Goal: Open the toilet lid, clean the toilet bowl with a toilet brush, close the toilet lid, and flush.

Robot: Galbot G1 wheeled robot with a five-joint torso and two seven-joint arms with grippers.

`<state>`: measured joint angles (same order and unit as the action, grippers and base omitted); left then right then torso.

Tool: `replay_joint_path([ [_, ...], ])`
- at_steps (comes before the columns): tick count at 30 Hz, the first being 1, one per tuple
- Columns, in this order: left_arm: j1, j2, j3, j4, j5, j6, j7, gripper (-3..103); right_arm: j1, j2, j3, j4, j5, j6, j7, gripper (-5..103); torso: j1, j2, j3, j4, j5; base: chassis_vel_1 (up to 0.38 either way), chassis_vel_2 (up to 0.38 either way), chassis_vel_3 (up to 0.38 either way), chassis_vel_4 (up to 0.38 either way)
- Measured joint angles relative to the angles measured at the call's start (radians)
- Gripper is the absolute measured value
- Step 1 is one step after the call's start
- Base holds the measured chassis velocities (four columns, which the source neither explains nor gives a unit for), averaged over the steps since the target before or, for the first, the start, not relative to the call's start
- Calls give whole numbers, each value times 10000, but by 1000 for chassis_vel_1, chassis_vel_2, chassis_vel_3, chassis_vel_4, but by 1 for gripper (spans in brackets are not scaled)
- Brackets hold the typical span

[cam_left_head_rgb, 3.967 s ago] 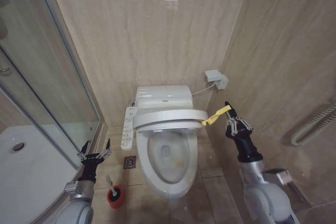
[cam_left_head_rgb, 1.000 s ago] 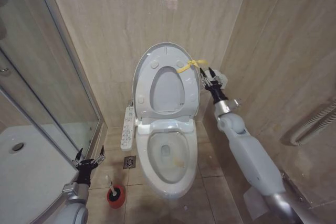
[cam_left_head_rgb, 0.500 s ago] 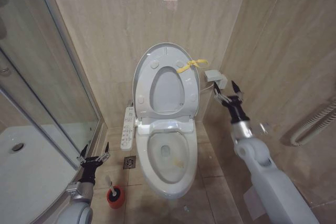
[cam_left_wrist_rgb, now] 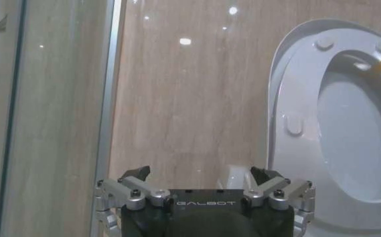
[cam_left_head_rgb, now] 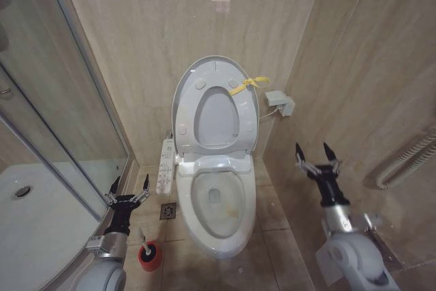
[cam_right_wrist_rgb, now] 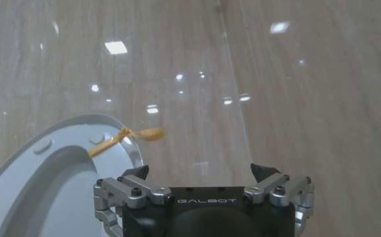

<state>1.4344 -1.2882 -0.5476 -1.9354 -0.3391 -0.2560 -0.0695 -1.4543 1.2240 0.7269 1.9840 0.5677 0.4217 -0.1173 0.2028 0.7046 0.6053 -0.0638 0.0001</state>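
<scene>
Below and just to the right of the left gripper point(cam_left_head_rgb: 127, 197), the toilet brush point(cam_left_head_rgb: 144, 240) stands in its red cup holder point(cam_left_head_rgb: 150, 254) on the floor, its thin white handle rising nearly upright with the free end leaning slightly toward that gripper. The left gripper's fingers are spread wide and hold nothing; it hangs above the handle's tip, a little apart from it, between the shower glass and the toilet bowl point(cam_left_head_rgb: 219, 217). That makes the left arm plainly the nearer one for the brush, and I judge the reach to be a short drop down and inward along the handle's long axis. The right gripper point(cam_left_head_rgb: 317, 161) is also spread wide and empty, raised on the far side of the bowl, well apart from the brush. The toilet lid point(cam_left_head_rgb: 215, 107) stands upright against the wall behind the bowl, beyond and to the right of the left gripper, with its yellow ribbon point(cam_left_head_rgb: 248, 84) at the upper rim. The brush's black head is sunk in the holder and cannot be made out.
</scene>
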Motion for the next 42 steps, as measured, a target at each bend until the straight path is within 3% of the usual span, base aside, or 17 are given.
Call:
replay_joint_path([
  [3,52,68,23,-262,-26,0,-9,100,-646,330,331,208,-319,358,-185,100,1,0,1,-5,0,0,0,0,0],
  [17,805,-289,260,-653,611,-190,-198,100,-2671,1481,926,849,-990,757,-48,100,0,0,0,-5,-1,0,0,0,0],
  [29,841,-258,497,1369,1757,-1015,-860,100,-2182,1753,572,251,-1485,1050,257,100,2,-1,2,-2,-1,0,0,0,0],
  [38,955,-414,598,3410,3332,-1497,-1657,100,-1680,1376,1211,539,-490,688,733,100,2,-1,1,-1,-1,0,0,0,0],
  [42,748,-482,610,4058,3527,-1747,-1709,100,-1637,1252,1316,526,-372,655,771,100,2,-1,1,-3,-1,0,0,0,0],
])
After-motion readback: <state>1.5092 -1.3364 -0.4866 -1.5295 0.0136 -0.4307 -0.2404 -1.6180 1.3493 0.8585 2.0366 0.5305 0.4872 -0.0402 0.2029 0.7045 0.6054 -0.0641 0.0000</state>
